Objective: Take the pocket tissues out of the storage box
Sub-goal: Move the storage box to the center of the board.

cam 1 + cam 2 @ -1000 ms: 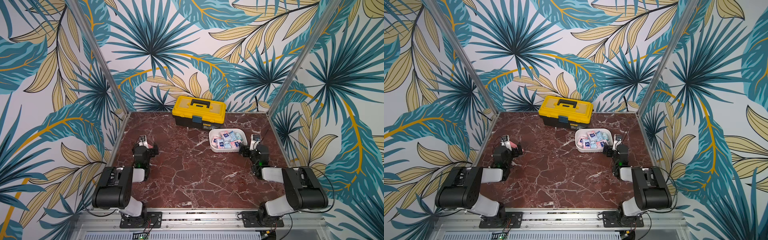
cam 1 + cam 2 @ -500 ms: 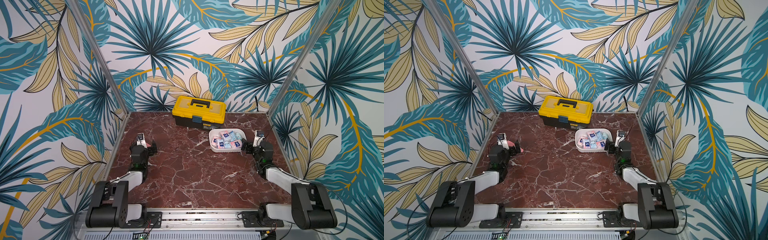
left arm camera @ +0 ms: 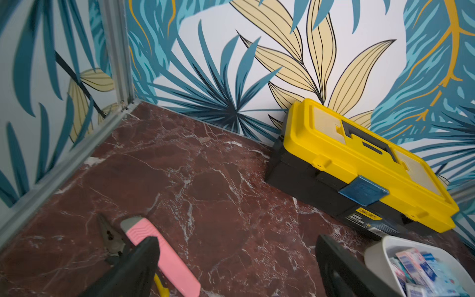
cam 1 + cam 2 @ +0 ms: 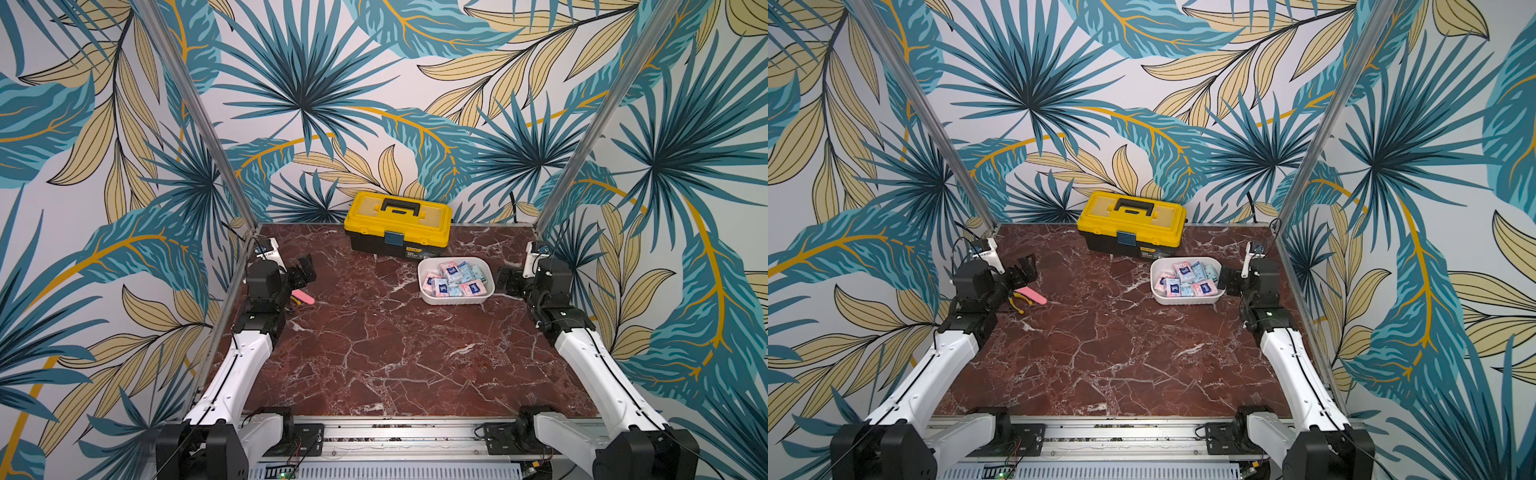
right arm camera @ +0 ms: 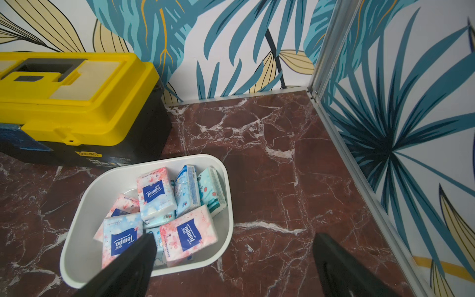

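Tissues [image 4: 455, 279] lie in the box [image 4: 453, 300] beside the right gripper [image 4: 508, 281].

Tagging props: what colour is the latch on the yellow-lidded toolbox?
Blue latch on the toolbox; clearest in the left wrist view.

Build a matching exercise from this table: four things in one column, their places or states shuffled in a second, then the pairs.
Column 1
1 toolbox
2 tissue packs
3 pink cutter
4 right gripper

Column 2
A inside the white tub
B jaws open, beside the tub
C by the back wall
D next to the pliers

Pairs: 1-C, 2-A, 3-D, 4-B
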Tool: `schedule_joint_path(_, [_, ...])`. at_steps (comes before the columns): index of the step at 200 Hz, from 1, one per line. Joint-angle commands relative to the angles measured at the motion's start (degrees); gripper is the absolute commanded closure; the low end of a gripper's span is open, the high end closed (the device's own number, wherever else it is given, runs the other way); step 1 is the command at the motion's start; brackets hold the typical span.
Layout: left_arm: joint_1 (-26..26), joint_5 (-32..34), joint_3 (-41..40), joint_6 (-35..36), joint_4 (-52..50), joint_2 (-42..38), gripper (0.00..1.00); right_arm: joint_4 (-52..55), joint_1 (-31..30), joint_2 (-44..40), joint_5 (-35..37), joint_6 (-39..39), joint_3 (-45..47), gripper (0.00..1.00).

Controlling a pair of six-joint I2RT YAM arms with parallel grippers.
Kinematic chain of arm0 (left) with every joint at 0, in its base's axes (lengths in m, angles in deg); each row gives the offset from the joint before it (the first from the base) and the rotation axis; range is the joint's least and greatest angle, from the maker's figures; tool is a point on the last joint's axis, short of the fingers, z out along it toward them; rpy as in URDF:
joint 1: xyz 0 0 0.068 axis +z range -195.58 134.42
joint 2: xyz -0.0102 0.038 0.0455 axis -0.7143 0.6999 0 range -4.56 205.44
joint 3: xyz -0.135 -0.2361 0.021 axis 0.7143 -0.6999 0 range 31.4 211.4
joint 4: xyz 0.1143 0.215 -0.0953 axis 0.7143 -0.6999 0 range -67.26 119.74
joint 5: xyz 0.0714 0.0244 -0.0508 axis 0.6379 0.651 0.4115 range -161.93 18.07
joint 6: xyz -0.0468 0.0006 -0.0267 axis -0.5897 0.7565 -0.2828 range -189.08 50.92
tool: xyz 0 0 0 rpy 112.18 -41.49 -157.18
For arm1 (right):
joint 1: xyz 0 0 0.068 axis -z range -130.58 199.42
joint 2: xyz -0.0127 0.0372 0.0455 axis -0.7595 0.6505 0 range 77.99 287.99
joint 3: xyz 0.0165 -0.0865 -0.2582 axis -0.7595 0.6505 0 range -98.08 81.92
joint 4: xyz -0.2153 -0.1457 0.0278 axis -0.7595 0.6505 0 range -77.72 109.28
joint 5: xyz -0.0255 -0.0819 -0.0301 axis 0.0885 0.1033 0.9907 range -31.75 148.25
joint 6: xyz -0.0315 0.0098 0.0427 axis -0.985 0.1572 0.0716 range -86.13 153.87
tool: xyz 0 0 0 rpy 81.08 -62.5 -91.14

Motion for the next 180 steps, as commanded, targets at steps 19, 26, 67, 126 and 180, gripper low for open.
schedule_joint_path(19, [-6.93,-4.04,-0.03,-3.73,-2.31,2.48,0.00,12.92,3.47,8.02,-4.69,3.86,-7.11,0.01])
schedule_joint_path(26, [-7.84,-4.49,-0.50,-4.37,-1.29,2.91,0.00,13.31,4.43,9.32,-5.42,4.48,-8.04,0.01])
schedule_joint_path(67, [-13.98,-2.65,-3.26,-5.73,4.89,4.73,0.00,15.52,10.58,17.75,-12.93,6.45,-13.73,0.01])
schedule_joint_path(126, [-17.49,-3.14,-3.20,-9.28,8.76,9.81,0.00,17.30,12.08,31.91,-22.47,5.47,-23.55,0.17])
schedule_joint_path(180, [-17.91,-2.80,-1.99,-10.21,8.42,12.87,0.00,19.58,12.10,42.04,-27.81,3.83,-30.56,0.36])
